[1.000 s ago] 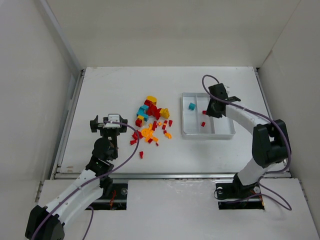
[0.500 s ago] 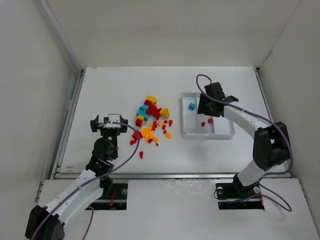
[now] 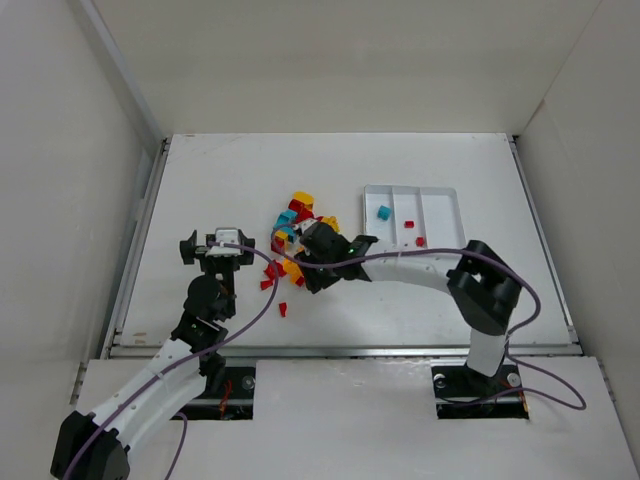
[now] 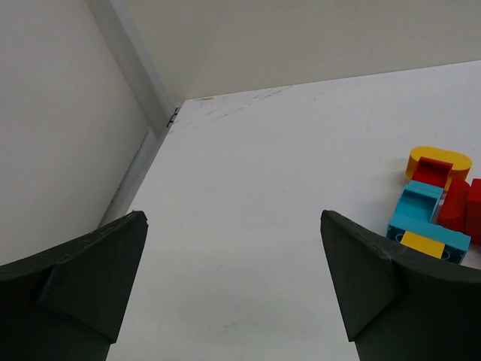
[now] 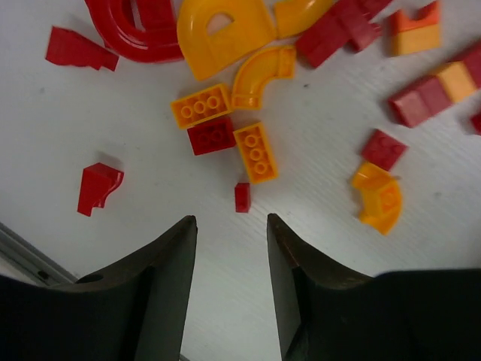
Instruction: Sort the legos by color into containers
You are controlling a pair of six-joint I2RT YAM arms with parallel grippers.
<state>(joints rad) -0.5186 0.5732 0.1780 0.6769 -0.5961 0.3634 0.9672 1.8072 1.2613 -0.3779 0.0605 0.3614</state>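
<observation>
The right pincer (image 5: 231,222) hovers over the legos (image 3: 301,203) heaped in the middle of the tabletop (image 3: 220,180), jaws partly spread and empty, straddling a small red brick (image 5: 242,197), likely lined up to pinch it. The left pincer (image 4: 233,222) hangs wide apart near the left edge, out of the way. The tray (image 3: 440,212) by the right edge holds one teal and two red bricks, in separate compartments
</observation>
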